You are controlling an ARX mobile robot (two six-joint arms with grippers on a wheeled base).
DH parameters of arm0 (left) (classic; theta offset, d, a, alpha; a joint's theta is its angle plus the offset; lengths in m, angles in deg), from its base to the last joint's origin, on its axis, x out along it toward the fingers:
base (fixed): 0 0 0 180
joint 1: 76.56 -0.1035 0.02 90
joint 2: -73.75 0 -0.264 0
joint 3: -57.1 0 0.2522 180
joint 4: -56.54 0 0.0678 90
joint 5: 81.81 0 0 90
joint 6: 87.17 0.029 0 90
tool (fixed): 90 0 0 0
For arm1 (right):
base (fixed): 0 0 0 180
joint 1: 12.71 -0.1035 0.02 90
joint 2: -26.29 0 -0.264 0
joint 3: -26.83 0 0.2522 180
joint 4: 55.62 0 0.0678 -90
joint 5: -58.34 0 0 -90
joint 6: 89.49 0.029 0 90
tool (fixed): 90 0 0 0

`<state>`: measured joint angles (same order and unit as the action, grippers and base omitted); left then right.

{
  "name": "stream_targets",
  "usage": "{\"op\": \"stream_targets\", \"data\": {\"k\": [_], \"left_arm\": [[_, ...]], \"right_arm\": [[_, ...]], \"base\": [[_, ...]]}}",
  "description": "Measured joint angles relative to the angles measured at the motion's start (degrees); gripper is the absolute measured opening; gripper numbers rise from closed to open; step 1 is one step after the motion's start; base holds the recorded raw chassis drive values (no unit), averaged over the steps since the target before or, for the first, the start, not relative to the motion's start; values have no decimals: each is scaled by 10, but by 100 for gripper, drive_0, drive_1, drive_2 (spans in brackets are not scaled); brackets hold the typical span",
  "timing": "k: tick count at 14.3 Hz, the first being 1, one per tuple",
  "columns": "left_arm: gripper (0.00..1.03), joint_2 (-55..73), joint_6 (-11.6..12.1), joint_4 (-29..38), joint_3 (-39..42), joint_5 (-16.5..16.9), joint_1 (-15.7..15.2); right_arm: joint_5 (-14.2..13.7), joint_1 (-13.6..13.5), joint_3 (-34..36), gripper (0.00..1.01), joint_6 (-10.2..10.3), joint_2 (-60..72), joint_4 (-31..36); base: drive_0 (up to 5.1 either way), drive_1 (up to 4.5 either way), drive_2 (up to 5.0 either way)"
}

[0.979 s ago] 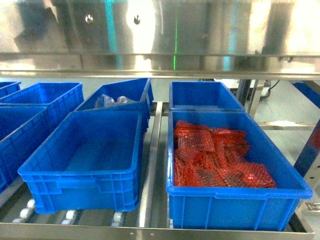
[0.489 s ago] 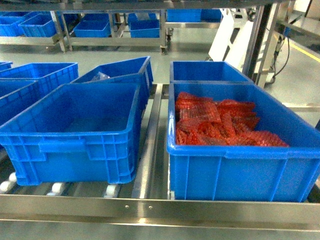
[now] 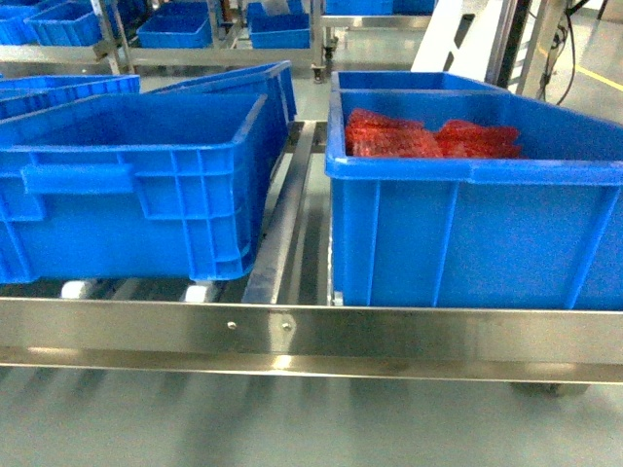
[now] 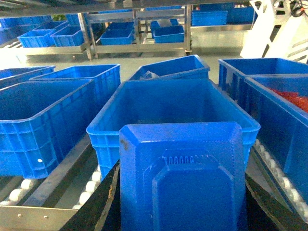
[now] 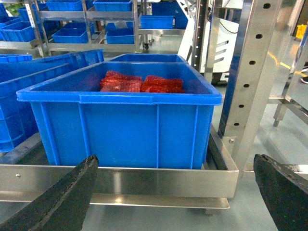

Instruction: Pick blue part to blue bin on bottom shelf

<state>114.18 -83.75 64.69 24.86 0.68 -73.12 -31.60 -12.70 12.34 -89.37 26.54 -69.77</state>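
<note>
Holding a flat blue part (image 4: 180,178) between its dark fingers, the left gripper (image 4: 180,211) has the empty blue bin (image 4: 173,103) straight ahead on the bottom shelf (image 3: 292,326). The right gripper (image 5: 175,197) is spread wide and empty, facing a bin of red mesh pieces (image 5: 142,83) just beyond the shelf's front lip.

The bottom shelf (image 3: 292,331) is shiny brushed steel — bolted. The blue bin (image 3: 136,185) looks smooth, ribbed plastic; the blue part (image 4: 180,178) — glossy moulded plastic.
</note>
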Motion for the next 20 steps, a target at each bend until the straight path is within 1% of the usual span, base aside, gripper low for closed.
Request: {"op": "stream_targets", "data": {"k": [14, 20], "left_arm": [[44, 0, 0, 3, 0, 0, 0], [44, -1, 0, 3, 0, 0, 0]], "right_arm": [[0, 0, 0, 98, 0, 0, 1], [0, 0, 0, 98, 0, 0, 3]], "base": [[0, 0, 0], [-6, 404, -417]]}}
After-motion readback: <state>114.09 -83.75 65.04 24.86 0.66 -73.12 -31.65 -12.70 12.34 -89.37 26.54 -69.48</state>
